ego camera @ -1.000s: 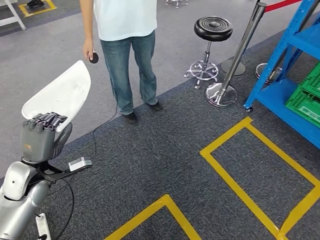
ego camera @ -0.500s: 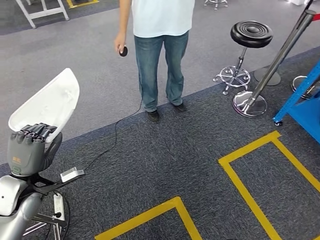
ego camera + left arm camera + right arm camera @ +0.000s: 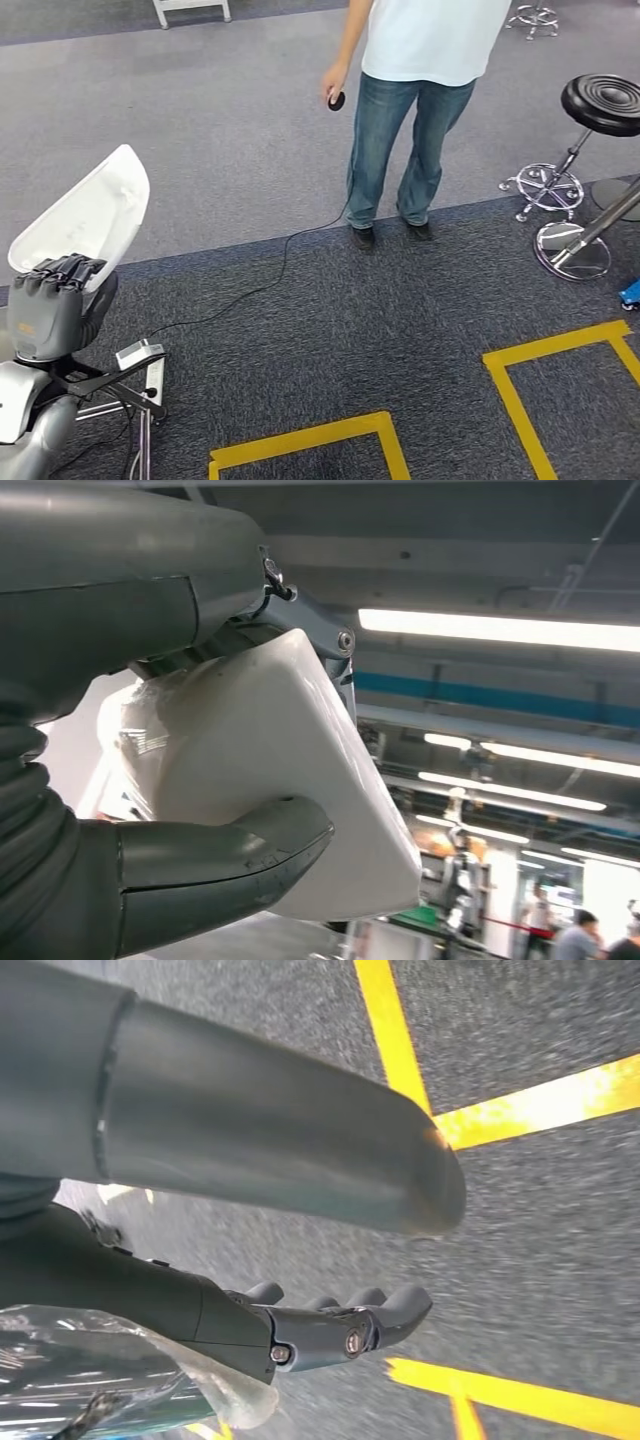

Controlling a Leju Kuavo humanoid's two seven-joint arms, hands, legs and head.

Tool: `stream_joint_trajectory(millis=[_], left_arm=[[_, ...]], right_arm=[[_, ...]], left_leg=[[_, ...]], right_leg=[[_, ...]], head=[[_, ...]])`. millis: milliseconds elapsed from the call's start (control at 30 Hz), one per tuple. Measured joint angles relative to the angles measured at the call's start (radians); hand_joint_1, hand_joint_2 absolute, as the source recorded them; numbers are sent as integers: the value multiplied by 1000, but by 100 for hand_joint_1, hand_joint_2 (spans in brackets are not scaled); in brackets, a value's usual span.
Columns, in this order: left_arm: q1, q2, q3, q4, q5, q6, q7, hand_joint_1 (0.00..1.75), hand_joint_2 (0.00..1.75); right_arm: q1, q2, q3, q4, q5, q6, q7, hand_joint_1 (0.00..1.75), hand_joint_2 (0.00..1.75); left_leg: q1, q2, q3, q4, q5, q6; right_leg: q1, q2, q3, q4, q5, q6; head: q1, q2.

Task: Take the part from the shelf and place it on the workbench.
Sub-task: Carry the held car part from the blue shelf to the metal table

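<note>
Left hand [image 3: 53, 305] is where we start, because it holds the part [image 3: 87, 215]. We see its dark fingers [image 3: 64, 268] curled over the near edge of the white part, and in the left wrist view the thumb [image 3: 226, 855] is pressed under the part [image 3: 256, 780]. So this hand is closed tight on the part.

We see the part sticking up and away from the hand. Its long side runs from the hand up toward the far floor, tilted a bit to the right. It is up in the air, well above the carpet [image 3: 340, 330], and touches nothing but the hand.

We see the right hand [image 3: 332, 1330] hanging low over the carpet and a yellow line [image 3: 528, 1105]. Its fingers look fairly straight and hold nothing, so we call it open.

We see no workbench here. A person [image 3: 415, 100] stands ahead and to the right, with a stool [image 3: 604, 105] farther right. A white frame leg [image 3: 189, 10] shows at the far edge on the left.

We think the part is off the shelf and being carried. We think the left arm must do the placing, since it alone has the part. We would set it down long side flat.
</note>
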Motion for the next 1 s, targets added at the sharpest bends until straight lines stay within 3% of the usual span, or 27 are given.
stream_joint_trajectory(millis=[67, 133, 200, 267, 333, 367, 400, 433, 500, 567, 633, 667, 733, 767, 833, 867, 900, 933, 1000], left_arm=[[5, 1, 1, 0, 1, 0, 4, 175, 175], [17, 6, 8, -2, 5, 0, 8, 175, 175], [29, 14, 22, -7, 12, 0, 9, 175, 175], [36, 19, 39, -12, 16, 0, 9, 175, 175], [44, 21, 56, -14, 16, 0, 7, 175, 175], [49, 23, 63, -15, 16, 0, 6, 175, 175], [52, 25, 69, -16, 16, 0, 5, 175, 175], [54, 27, 74, -18, 16, 0, 4, 175, 175], [54, 31, 82, -22, 16, 0, 4, 175, 175], [55, 34, 87, -26, 16, 0, 3, 175, 175], [61, 36, 92, -28, 16, 0, 3, 175, 175], [64, 37, 94, -29, 16, 0, 3, 175, 175], [64, 38, 98, -34, 15, 0, 2, 175, 175], [65, 38, 99, -36, 13, 0, 2, 175, 175], [72, 37, 102, -40, 10, 0, 2, 175, 175], [79, 37, 104, -44, 10, 0, 3, 175, 175], [88, 37, 108, -49, 10, 0, 3, 175, 175], [97, 37, 113, -56, 11, 0, 4, 175, 175], [119, 39, 129, -73, 15, 0, 8, 175, 175]], right_arm=[[-2, -1, 6, 2, 8, 1, 10, 0, 0], [-5, 2, 15, 3, 20, 1, 20, 0, 0], [-5, 5, 25, 3, 32, 0, 27, 0, 0], [-2, 8, 32, 3, 42, -2, 30, 0, 0], [0, 10, 41, 3, 48, -3, 32, 0, 0], [0, 12, 44, 3, 50, -3, 32, 0, 0], [-1, 14, 47, 3, 50, -3, 33, 0, 0], [-2, 16, 49, 3, 51, -2, 33, 0, 0], [-3, 19, 52, 3, 53, -2, 33, 0, 0], [-5, 20, 54, 3, 54, -2, 33, 0, 0], [-9, 21, 56, 2, 54, -3, 33, 0, 0], [-11, 21, 58, 2, 55, -3, 33, 0, 0], [-13, 21, 61, 2, 57, -2, 33, 0, 0], [-13, 21, 62, 2, 60, -1, 33, 0, 0], [-10, 21, 67, 2, 66, 2, 35, 0, 0], [-8, 21, 70, 2, 70, 4, 37, 0, 0], [-6, 21, 72, 2, 74, 5, 39, 0, 0], [-5, 21, 74, 2, 80, 6, 40, 0, 0], [-3, 21, 80, 2, 92, 8, 44, 0, 0]], left_leg=[[2, -23, -7, 2, 2, -12], [7, -38, -11, 1, 5, -24], [5, 1, -25, 33, -18, -36], [4, 61, -72, 136, -73, -46], [8, 82, -125, 248, -114, -54], [11, 86, -132, 264, -111, -57], [13, 91, -121, 243, -90, -59], [14, 102, -92, 187, -55, -59], [7, 146, -24, 59, -9, -53], [-2, 171, 1, 6, -5, -39], [-3, 149, 0, 3, -8, -23], [-1, 137, 1, 1, -7, -17], [5, 115, 6, -5, -6, -5], [6, 104, 6, -5, -6, -1], [5, 78, 6, -4, -7, 4], [5, 64, 7, -4, -8, 4], [5, 49, 8, -3, -8, 4], [5, 34, 9, -2, -9, 2], [5, 8, 9, 1, -12, -4]], right_leg=[[0, 24, 28, -53, 8, -3], [0, 4, 36, -60, 10, -8], [-3, -22, 44, -70, 14, -18], [-3, -51, 50, -75, 12, -27], [-2, -81, 53, -75, 7, -31], [-2, -96, 55, -75, 4, -30], [-2, -111, 59, -74, 1, -28], [-2, -126, 64, -74, -4, -26], [2, -151, 75, -73, -14, -17], [9, -174, 82, -73, -22, -6], [10, -195, 89, -75, -30, 5], [9, -187, 90, -71, -38, 11], [5, -131, 62, -9, -77, 19], [3, -97, 31, 52, -105, 20], [3, -68, -43, 182, -148, 21], [3, -64, -67, 213, -146, 20], [3, -62, -74, 207, -124, 19], [2, -55, -61, 160, -84, 16], [-2, -9, -12, 29, -11, 10]], head=[[-1, 0], [-1, 0], [-5, 0], [-11, 0], [-12, 0], [-12, 0], [-12, 0], [-12, 0], [-13, 0], [-12, 0], [-10, 0], [-8, 0], [-3, 0], [0, 0], [2, 0], [2, 0], [2, 0], [2, 0], [2, 0]])
